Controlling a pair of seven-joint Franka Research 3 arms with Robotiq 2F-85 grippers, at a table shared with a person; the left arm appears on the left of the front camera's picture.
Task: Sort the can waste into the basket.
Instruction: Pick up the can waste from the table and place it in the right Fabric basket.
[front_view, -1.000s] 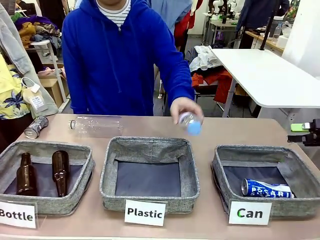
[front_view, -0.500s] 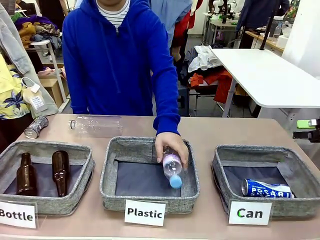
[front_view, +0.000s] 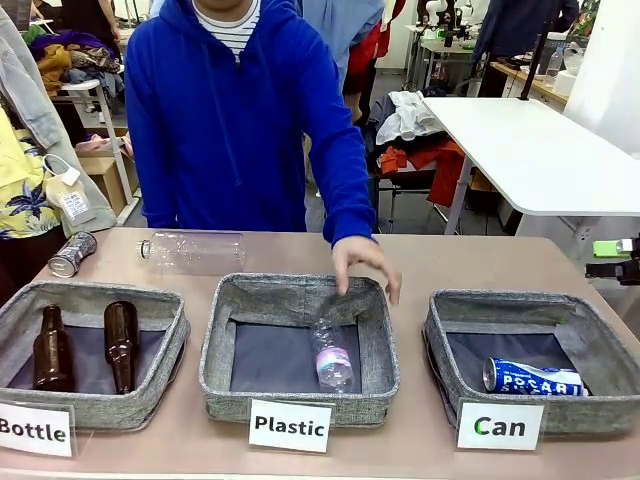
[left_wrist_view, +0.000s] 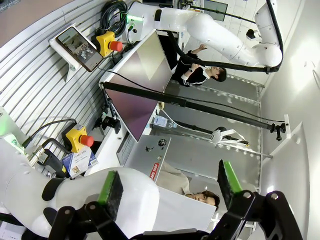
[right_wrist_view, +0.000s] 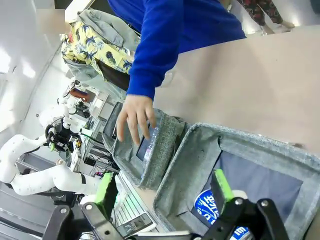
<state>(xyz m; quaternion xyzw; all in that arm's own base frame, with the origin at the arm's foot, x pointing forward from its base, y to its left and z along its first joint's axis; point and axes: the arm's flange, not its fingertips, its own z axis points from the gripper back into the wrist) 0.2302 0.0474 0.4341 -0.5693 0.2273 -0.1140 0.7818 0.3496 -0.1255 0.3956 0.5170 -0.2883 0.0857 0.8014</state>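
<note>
Front view: the person's hand (front_view: 365, 265) hangs slack and empty, fingers spread, over the far rim of the Plastic basket (front_view: 215, 340). A clear plastic bottle (front_view: 331, 356) lies in that basket just beneath the hand. Well to the hand's right, the blue can (front_view: 533, 377) lies on its side inside the Can basket (front_view: 437, 345). Far to the hand's left, the silver can (front_view: 72, 254) lies on the table (front_view: 450, 262).

Left wrist view: the left gripper (left_wrist_view: 170, 182) is spread wide with nothing between its pads.

Right wrist view: the right gripper (right_wrist_view: 162, 187) is spread and empty above the Can basket, with the blue can just beyond its fingers.
</note>
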